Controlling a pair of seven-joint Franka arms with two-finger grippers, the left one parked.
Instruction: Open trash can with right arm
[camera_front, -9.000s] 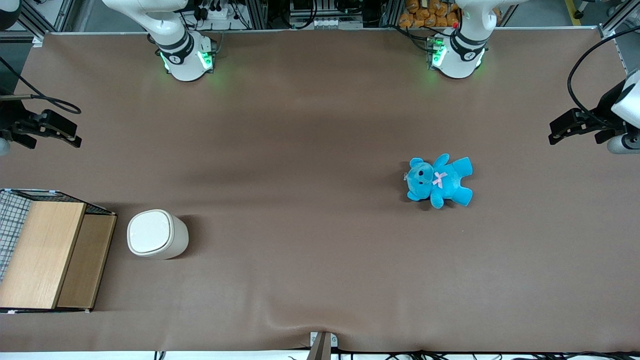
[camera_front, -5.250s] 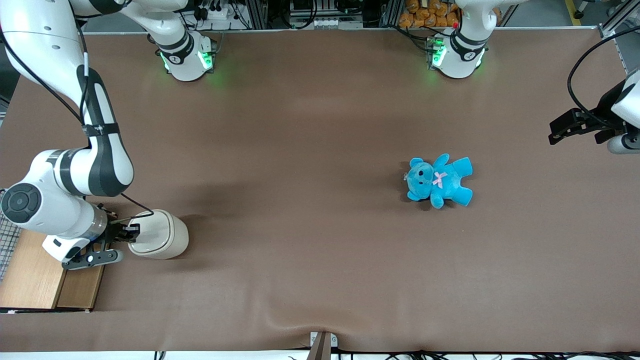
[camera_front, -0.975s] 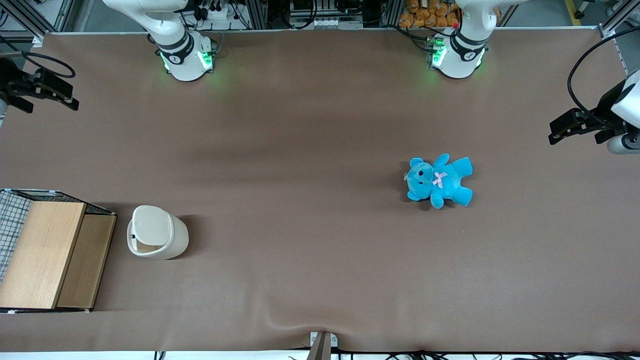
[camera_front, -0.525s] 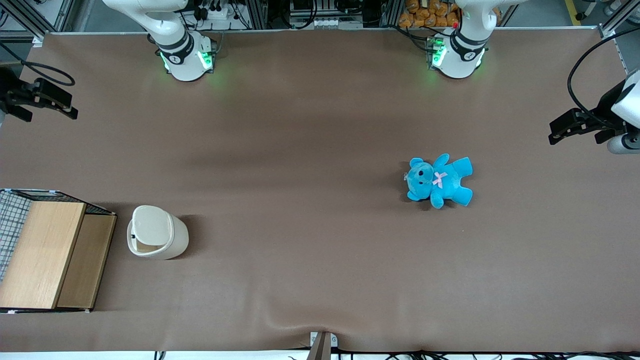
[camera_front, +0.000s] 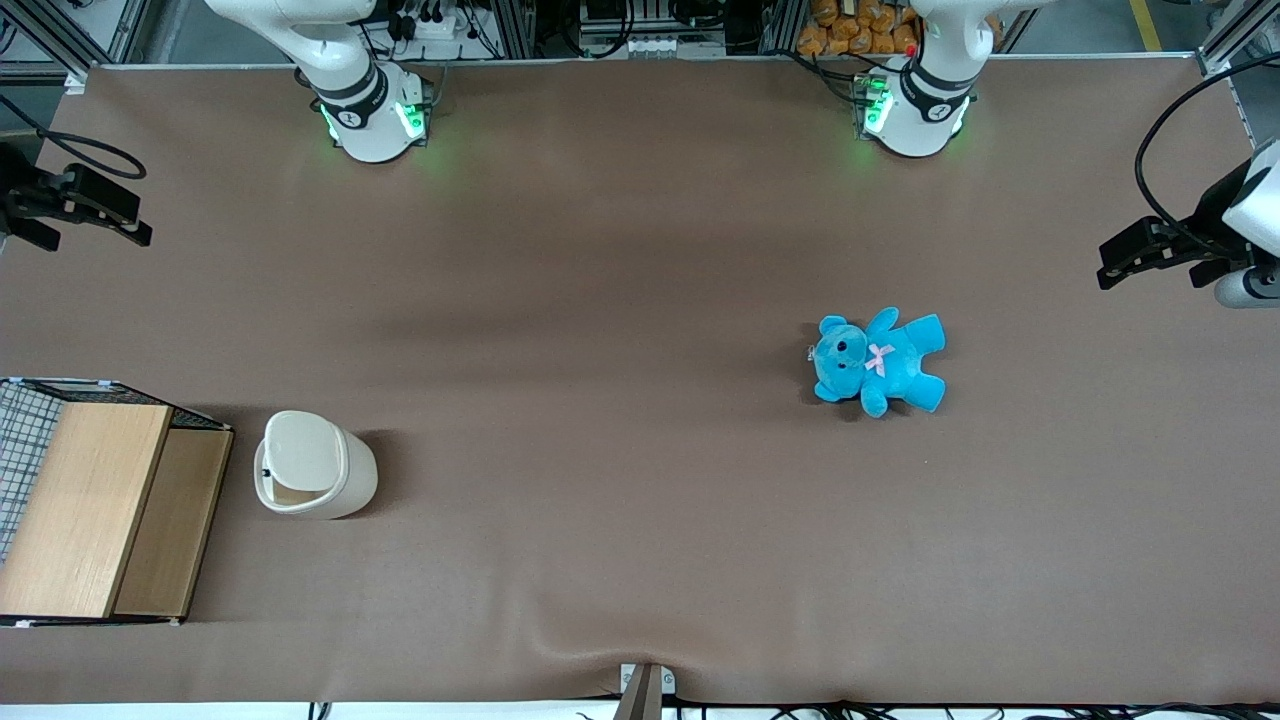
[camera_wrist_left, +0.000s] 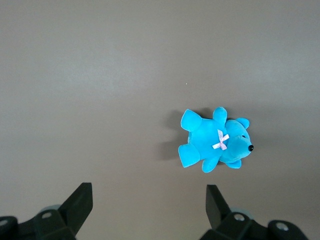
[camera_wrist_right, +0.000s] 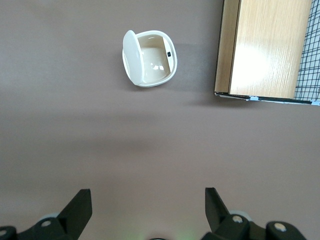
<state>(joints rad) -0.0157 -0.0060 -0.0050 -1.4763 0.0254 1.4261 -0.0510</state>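
The cream-white trash can stands on the brown table beside the wooden-topped mesh box, its lid tipped up on edge so the hollow inside shows. The right wrist view shows it too, lid standing at the rim and the inside bare. My right gripper hangs high at the working arm's end of the table, farther from the front camera than the can and well apart from it. Its fingers are spread wide with nothing between them.
The wooden-topped wire-mesh box sits at the table's edge beside the can and shows in the right wrist view. A blue teddy bear lies toward the parked arm's end. Both arm bases stand along the back edge.
The can's lid, flat and shut at the start, now stands tipped open. My gripper left the can, rose away and in the last second drifted slightly nearer the front camera.
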